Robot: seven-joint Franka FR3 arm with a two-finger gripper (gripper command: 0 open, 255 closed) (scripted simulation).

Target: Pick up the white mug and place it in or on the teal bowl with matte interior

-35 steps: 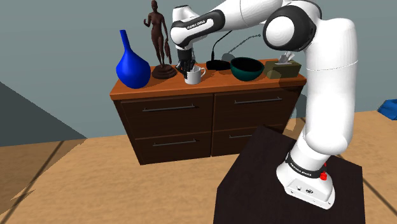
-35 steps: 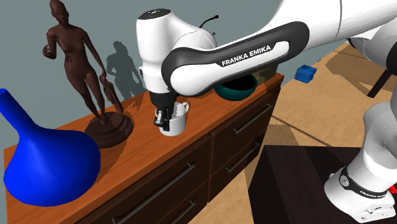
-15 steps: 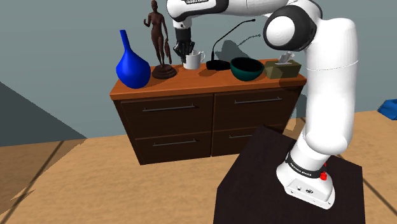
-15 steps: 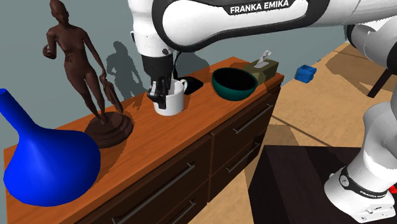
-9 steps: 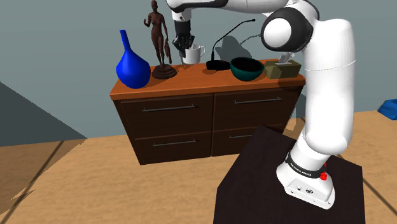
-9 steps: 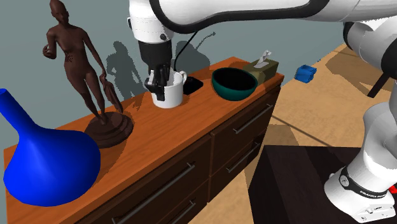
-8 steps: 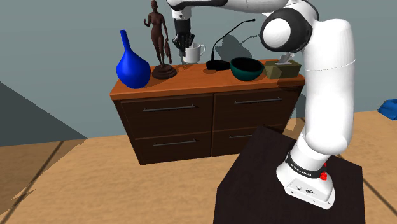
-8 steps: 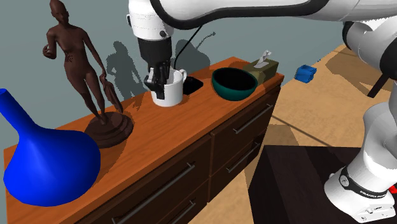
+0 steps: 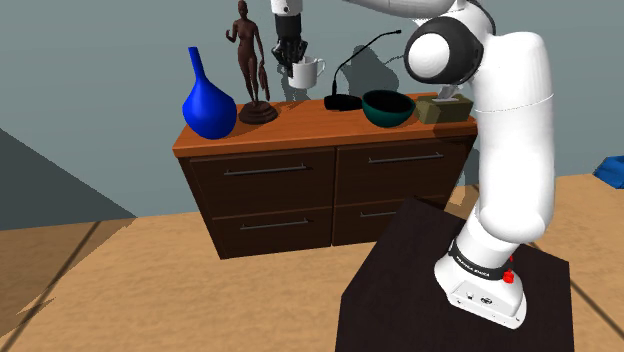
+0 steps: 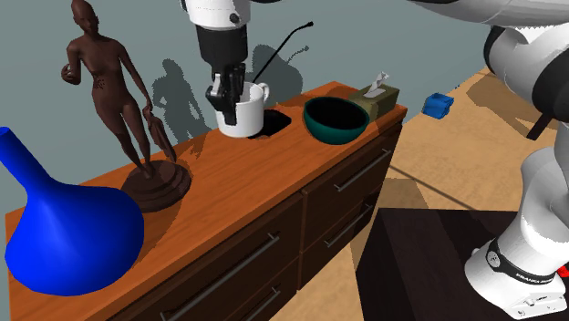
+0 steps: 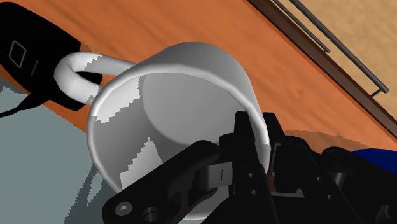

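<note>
In the shoulder view the gripper (image 9: pixel 291 52) holds the white mug (image 9: pixel 306 72) up in the air, well above the counter (image 9: pixel 300 138). The mug hangs near the brown statue (image 9: pixel 247 55), and the teal bowl (image 9: pixel 388 107) sits on the counter off to that view's right, past a flat black thing (image 9: pixel 343 102). In the second exterior view the mug (image 10: pixel 244 115) is off the counter (image 10: pixel 228 187) too, and the fingers (image 10: pixel 222 95) reach down at its rim. The bowl (image 10: pixel 336 119) is open and has nothing in it, and a tissue box (image 10: pixel 378 95) stands just beside it. In the wrist view the fingers (image 11: pixel 245 143) are clenched on the mug's (image 11: pixel 184 76) thin wall, one inside and one outside, on the side away from the handle. So I think the picking-up part is done and the carrying part is on. Next the arm needs to bring the mug sideways over the bowl, keep it high enough to clear the bowl's rim, then go down slowly and let go.
</note>
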